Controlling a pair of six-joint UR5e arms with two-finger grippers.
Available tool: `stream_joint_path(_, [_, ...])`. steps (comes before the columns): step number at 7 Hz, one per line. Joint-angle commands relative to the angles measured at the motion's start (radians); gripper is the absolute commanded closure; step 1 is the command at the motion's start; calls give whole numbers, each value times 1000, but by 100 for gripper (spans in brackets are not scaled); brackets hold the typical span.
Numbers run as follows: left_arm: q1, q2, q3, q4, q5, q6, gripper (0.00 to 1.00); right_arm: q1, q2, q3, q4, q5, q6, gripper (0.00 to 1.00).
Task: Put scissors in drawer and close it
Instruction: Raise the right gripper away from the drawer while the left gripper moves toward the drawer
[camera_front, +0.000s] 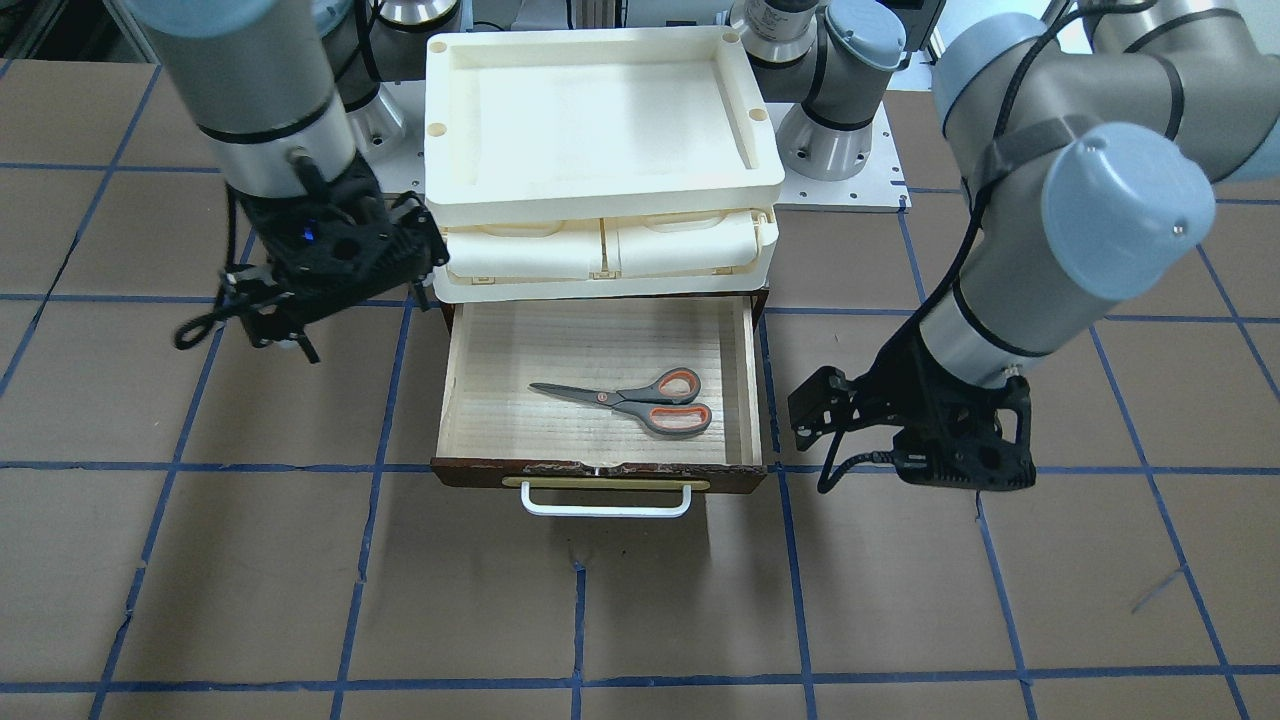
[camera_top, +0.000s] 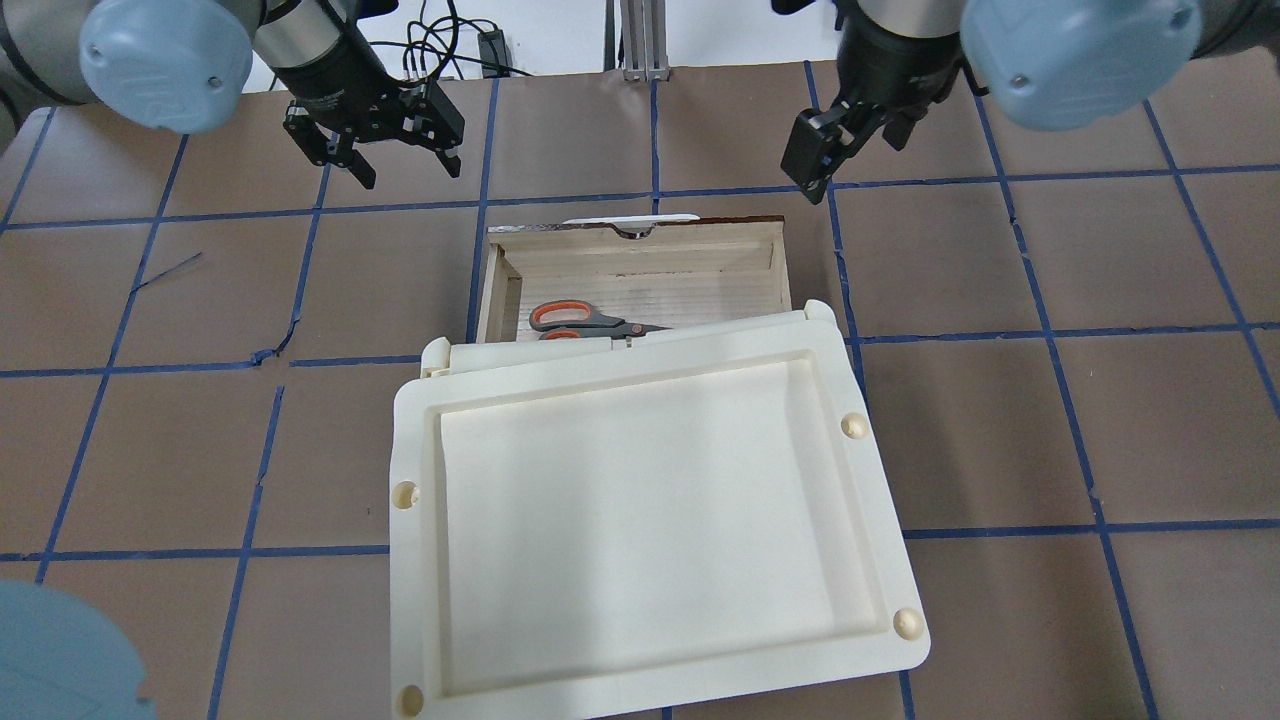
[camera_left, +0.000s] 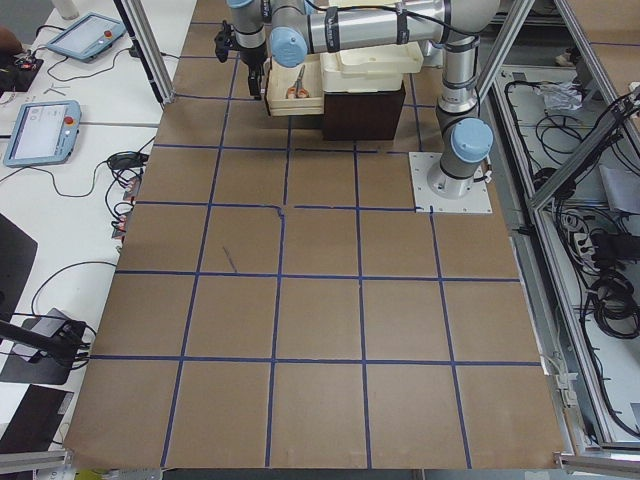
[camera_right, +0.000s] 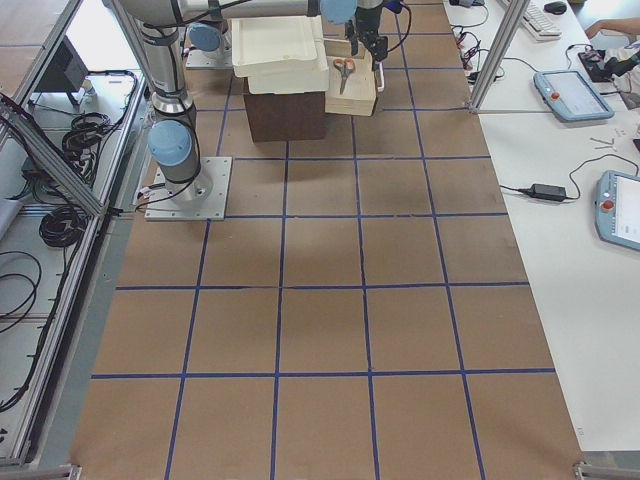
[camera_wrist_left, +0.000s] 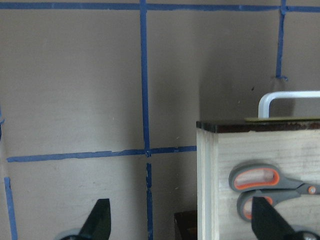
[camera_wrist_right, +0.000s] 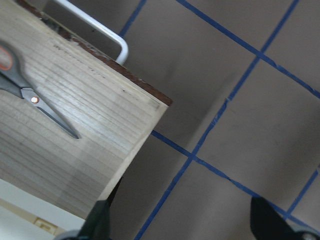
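The scissors lie flat in the open drawer, loops toward the robot's left. The overhead view shows them partly under the trays, and each wrist view catches part of them. The drawer's white bar handle sticks out at the front. My left gripper is open and empty, off the drawer's front corner on the robot's left. My right gripper is open and empty, off the opposite front corner. Neither touches the drawer.
Cream plastic trays are stacked on the cabinet above the drawer and hide its back part. The brown tabletop with blue tape lines surrounds the cabinet. The robot bases stand behind it.
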Motion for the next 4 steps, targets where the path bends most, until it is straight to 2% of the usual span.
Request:
stream_joint_path(1, [-1,-125,14,133,-66,-31,0,-52,-75,-8,65,2,271,0])
stream_joint_path(2, [-2,-150,12,166,-68,-35,0,-49,-109,-2,110,14,373,0])
stream_joint_path(4, [-23,-92,-49,169,-74,-45,0,-73,-111,21,111,-5,392,0])
